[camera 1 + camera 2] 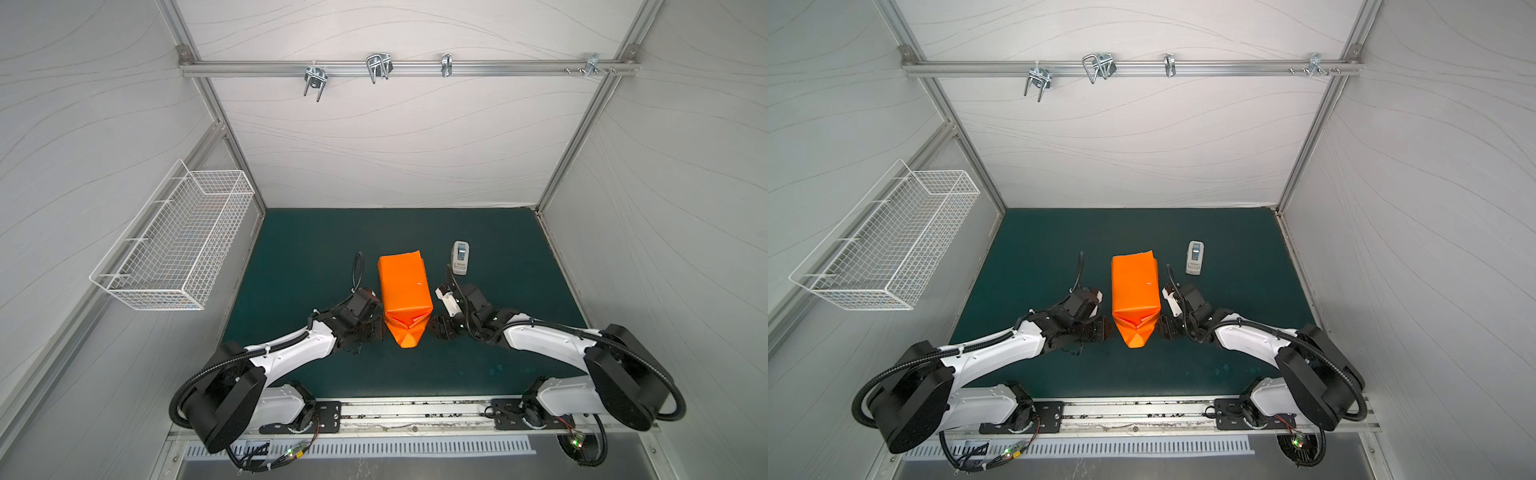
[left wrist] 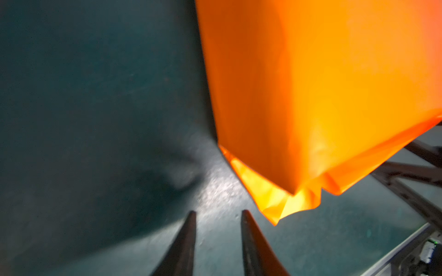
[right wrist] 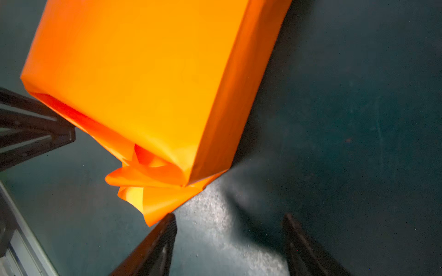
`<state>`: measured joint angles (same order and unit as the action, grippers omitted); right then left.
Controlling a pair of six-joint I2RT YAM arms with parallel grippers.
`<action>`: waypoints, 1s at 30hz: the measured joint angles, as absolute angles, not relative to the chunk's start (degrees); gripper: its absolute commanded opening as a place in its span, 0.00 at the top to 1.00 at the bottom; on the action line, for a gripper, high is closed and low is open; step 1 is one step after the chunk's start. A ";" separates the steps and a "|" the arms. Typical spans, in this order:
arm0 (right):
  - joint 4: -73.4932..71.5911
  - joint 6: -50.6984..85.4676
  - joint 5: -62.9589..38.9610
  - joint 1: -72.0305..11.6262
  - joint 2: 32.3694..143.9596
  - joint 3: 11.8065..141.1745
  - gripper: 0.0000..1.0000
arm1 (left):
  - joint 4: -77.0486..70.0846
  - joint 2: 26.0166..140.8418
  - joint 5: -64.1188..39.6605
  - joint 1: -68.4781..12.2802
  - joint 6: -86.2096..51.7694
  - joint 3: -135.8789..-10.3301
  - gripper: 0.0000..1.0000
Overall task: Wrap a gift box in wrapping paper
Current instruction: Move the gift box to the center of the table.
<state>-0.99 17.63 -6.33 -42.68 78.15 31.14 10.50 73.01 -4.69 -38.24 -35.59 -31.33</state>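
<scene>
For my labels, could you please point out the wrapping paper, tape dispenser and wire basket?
wrapping paper [image 1: 403, 286]: in a top view, flat upper face.
tape dispenser [image 1: 460, 257]: in a top view, its body.
wire basket [image 1: 220, 245]: in a top view, mesh side wall.

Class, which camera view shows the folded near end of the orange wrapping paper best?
The right wrist view: the folded end of the wrapping paper is close and sharp, its overlapping flaps distinct. The left wrist view shows that end blurred, from the side. Both top views show that end small, as a pointed tuck.
</scene>
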 measured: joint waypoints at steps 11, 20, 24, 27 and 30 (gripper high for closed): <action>-12.05 16.08 -6.63 -42.74 84.93 30.46 0.25 | -3.22 79.35 -3.16 -38.24 -31.62 -28.18 0.56; -16.29 18.63 -4.25 -45.69 89.45 32.77 0.34 | -7.97 83.44 0.47 -39.09 -34.50 -29.47 0.56; -17.10 20.32 -3.03 -46.63 90.52 33.45 0.36 | -8.40 85.03 2.02 -40.16 -36.51 -30.81 0.56; -17.56 21.76 -2.92 -46.70 91.20 33.91 0.36 | -8.56 85.56 2.83 -40.84 -38.28 -31.18 0.56; -17.58 23.22 -2.33 -47.16 91.83 34.65 0.38 | -8.58 85.56 3.53 -41.32 -40.38 -31.18 0.56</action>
